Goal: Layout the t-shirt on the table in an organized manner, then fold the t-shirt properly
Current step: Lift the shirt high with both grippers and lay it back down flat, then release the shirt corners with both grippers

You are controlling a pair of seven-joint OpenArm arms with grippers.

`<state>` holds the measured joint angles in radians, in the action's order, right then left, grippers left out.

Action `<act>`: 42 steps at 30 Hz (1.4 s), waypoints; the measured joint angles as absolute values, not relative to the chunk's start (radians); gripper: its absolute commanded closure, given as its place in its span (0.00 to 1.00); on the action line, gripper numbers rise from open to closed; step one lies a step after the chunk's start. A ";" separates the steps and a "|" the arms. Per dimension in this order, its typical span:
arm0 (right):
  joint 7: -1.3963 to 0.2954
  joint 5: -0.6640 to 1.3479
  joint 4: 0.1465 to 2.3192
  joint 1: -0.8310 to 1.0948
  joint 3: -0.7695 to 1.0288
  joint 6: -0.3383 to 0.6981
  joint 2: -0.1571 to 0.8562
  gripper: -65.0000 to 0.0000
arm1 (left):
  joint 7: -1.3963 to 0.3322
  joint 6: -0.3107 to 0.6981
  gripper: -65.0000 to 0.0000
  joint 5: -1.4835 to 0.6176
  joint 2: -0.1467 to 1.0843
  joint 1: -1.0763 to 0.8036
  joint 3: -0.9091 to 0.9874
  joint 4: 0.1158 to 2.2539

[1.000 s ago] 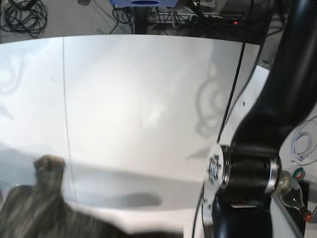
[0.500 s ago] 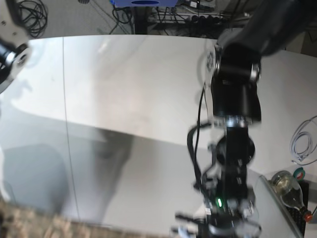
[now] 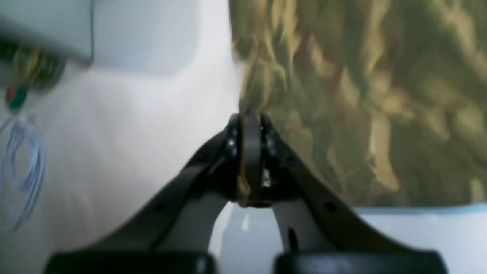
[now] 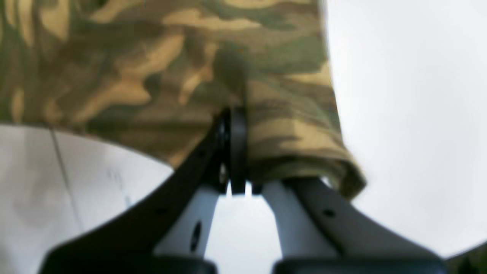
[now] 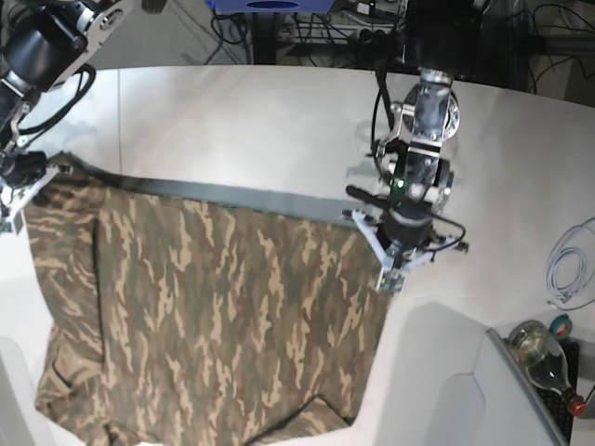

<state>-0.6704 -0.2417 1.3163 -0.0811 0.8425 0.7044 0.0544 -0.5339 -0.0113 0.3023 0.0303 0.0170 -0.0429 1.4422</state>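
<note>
**Camouflage shirt pinched at two corners over white table**

Left gripper [image 5: 390,269] clamped on the shirt's [image 5: 214,316] edge; in the left wrist view, jaws pressed together with a strip of cloth [image 3: 342,95] caught between them. Right gripper [image 5: 13,206] likewise closed on cloth; in the right wrist view, jaws together and a rolled hem of the shirt [image 4: 190,68] nipped at the tips, cloth hanging past them.

Shirt spread between the two grippers, top edge stretched from one to the other, the rest draped toward the near edge of the table [image 5: 251,121]. A thin dark seam [image 5: 120,111] crosses the tabletop beyond the right gripper.

Off to the outer side of the left gripper: coiled pale cable [image 5: 567,269], a clear bottle [image 5: 539,358] with a red cap, a small round red-and-green thing [image 5: 562,324] beside it.

No readable writing, brand or label anywhere; wrist views blurred.
</note>
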 measured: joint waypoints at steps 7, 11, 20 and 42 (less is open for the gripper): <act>-0.670 -0.236 1.380 0.017 0.837 0.707 0.012 1.00 | -0.510 -0.001 1.00 0.296 0.021 -0.101 0.080 1.478; -0.670 -0.236 1.402 0.075 0.831 0.710 0.003 1.00 | -0.514 -0.002 1.00 0.298 0.028 -0.189 0.090 1.495; -0.677 -0.236 1.482 0.177 0.834 0.710 -0.078 0.99 | -0.512 -0.001 1.00 0.284 0.037 -0.286 0.178 1.503; -0.694 -0.157 1.735 0.142 1.024 0.704 -0.130 0.49 | -0.514 -0.020 0.23 0.296 -0.009 -0.376 0.293 1.637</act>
